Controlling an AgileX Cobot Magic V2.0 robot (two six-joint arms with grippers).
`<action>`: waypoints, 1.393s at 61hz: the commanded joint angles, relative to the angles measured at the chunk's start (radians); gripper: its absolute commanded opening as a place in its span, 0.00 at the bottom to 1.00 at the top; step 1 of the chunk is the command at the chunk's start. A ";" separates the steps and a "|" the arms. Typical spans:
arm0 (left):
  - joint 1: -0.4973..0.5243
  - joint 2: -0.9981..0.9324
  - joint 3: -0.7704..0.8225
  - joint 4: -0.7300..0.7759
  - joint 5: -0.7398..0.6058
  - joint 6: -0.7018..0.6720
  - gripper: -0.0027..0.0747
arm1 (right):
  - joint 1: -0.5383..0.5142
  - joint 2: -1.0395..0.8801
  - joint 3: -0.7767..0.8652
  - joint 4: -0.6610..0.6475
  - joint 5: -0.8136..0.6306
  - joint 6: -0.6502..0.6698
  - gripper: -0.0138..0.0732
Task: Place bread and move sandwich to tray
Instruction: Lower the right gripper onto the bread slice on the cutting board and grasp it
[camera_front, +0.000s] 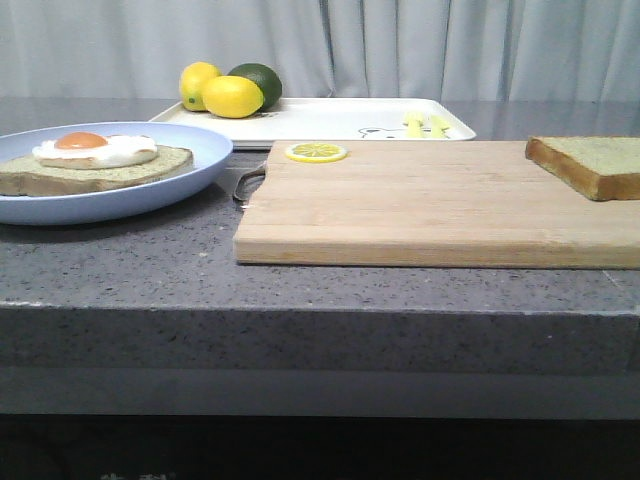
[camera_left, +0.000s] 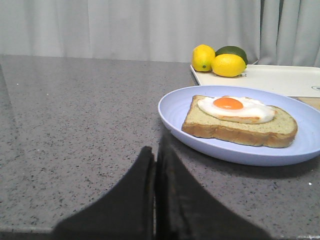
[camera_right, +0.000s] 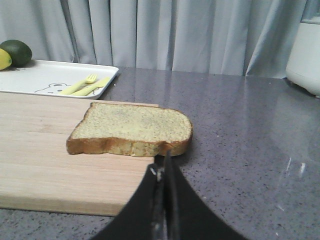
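Observation:
The bread (camera_front: 590, 165) (camera_right: 132, 127), a plain slice of toast, lies flat on the right end of the wooden cutting board (camera_front: 420, 210) (camera_right: 35, 150). My right gripper (camera_right: 163, 157) is shut and empty, its tips just short of the slice's near crust. A second slice topped with a fried egg (camera_front: 90, 170) (camera_left: 240, 125) rests on the light-blue plate (camera_front: 150, 195) (camera_left: 175, 112) at the left. My left gripper (camera_left: 155, 150) is shut and empty, low over the counter beside the plate's rim. The white tray (camera_front: 340, 120) (camera_left: 280, 80) (camera_right: 45, 77) stands behind the board. No sandwich is in view. Neither gripper shows in the front view.
Two lemons (camera_front: 232, 96) and a lime (camera_front: 258, 80) sit on the tray's left end, and yellow cutlery (camera_front: 425, 124) (camera_right: 85, 85) lies on its right end. A lemon slice (camera_front: 316, 152) lies on the board's far left. A white appliance (camera_right: 306, 55) stands at the far right.

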 joint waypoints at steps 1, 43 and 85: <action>0.000 -0.021 0.005 -0.002 -0.084 -0.004 0.01 | -0.007 -0.023 -0.005 -0.010 -0.082 -0.002 0.02; 0.000 -0.021 0.005 0.120 -0.084 0.006 0.01 | -0.007 -0.023 -0.005 -0.010 -0.082 -0.002 0.02; 0.000 -0.016 -0.179 -0.003 -0.076 0.006 0.01 | -0.007 -0.022 -0.231 0.017 -0.011 -0.002 0.02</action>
